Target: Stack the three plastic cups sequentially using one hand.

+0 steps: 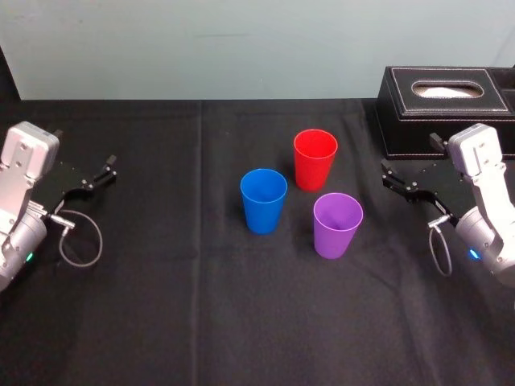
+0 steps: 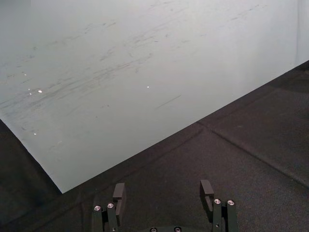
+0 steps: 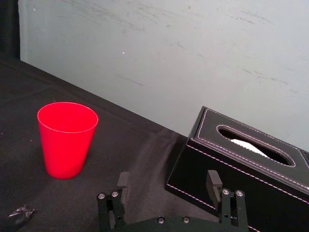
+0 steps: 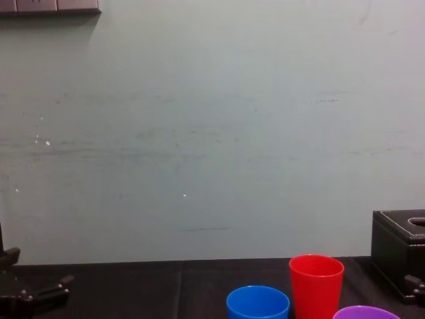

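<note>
Finding nothing stacked yet, we are looking at three cups standing upright and apart from one another on the black-draped desk. The red cup is sitting farthest back, the blue cup is standing nearer and to its left, and the purple cup is standing nearest the robot, to the right of the blue one. No cup is nesting inside another, so we are judging the whole job as left to do: one cup needs lifting and dropping into a second, and then that pair needs joining with the third. The right claw is hanging at the right side of the desk, just in front of the black tissue box. Its jaws are spread wide, gripping nothing and pointing toward the back wall. Its wrist view is showing the red cup ahead and apart from it. The left claw is parked at the far left, well apart from every cup, and its jaws are likewise gaping wide and carrying nothing. We are guessing the right arm is the better placed to begin, though either could be reaching first.
</note>
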Tool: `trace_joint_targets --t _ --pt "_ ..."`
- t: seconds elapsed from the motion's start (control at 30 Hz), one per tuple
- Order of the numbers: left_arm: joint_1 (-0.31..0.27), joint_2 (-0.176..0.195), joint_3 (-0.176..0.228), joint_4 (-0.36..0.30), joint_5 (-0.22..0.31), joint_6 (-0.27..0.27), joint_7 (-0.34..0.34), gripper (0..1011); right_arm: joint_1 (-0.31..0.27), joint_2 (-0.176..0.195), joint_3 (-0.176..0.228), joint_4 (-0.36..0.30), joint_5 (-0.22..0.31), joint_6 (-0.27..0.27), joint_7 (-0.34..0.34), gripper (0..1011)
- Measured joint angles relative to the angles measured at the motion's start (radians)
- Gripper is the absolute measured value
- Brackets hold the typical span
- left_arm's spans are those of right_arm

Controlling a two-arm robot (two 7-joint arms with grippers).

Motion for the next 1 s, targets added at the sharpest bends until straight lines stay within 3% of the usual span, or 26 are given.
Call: trace_joint_targets --t 1.0 --pt "0.000 0.000 0.000 0.000 0.000 0.000 0.000 1005 0.000 0.000 0.000 0.000 0.000 0.000 0.000 1003"
